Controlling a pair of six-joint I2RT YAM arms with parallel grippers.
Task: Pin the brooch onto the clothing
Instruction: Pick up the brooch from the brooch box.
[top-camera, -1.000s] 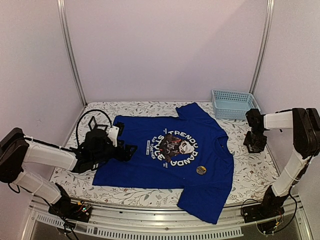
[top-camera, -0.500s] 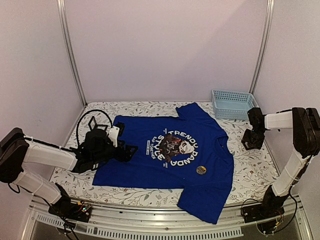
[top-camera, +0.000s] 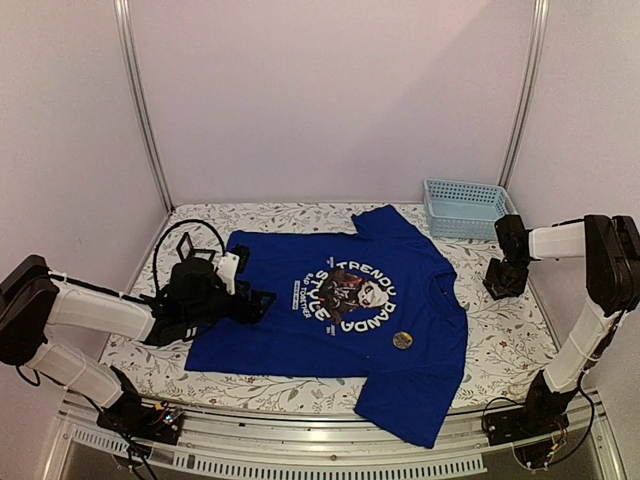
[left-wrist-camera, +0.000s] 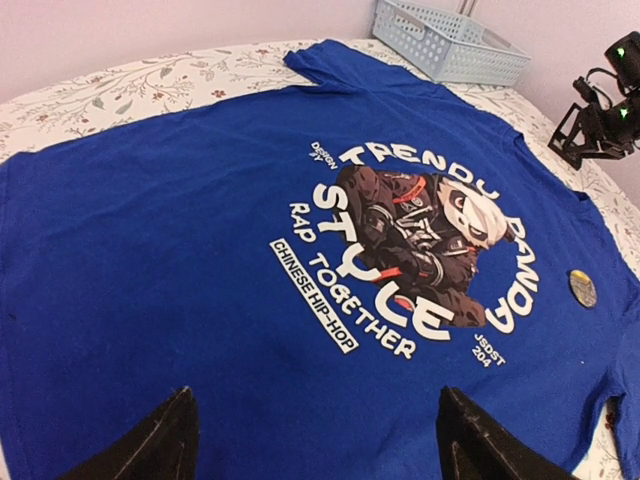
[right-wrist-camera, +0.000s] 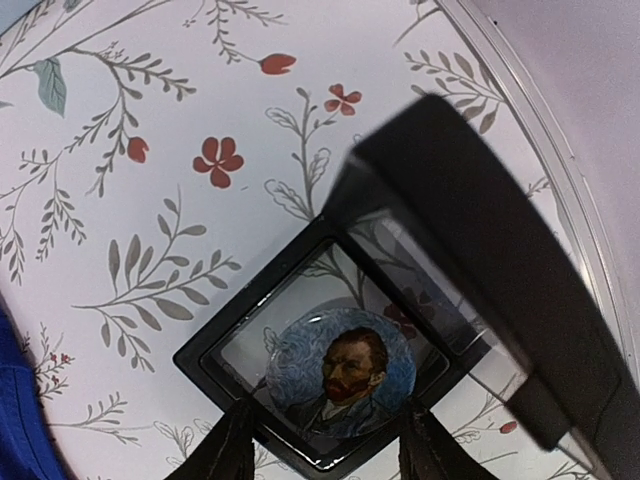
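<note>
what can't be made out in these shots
- Right wrist view: whether the right gripper touches the brooch; the view doesn't show how high its fingertips are.
- Top view: the box is hidden behind the right gripper.
- Top view: the round badge on the shirt is too small to read.

This is a robot test booth in a lab. Plain pale walls (top-camera: 330, 90) close it in on 3 sides, with 2 metal poles (top-camera: 140, 100) at the back corners. A left arm (top-camera: 90, 315) and a right arm (top-camera: 590, 320) are bolted to an aluminium rail (top-camera: 330, 455) at the cloth-covered counter's (top-camera: 500, 340) near edge. Loose cables (top-camera: 150, 420) trail at their bases.
</note>
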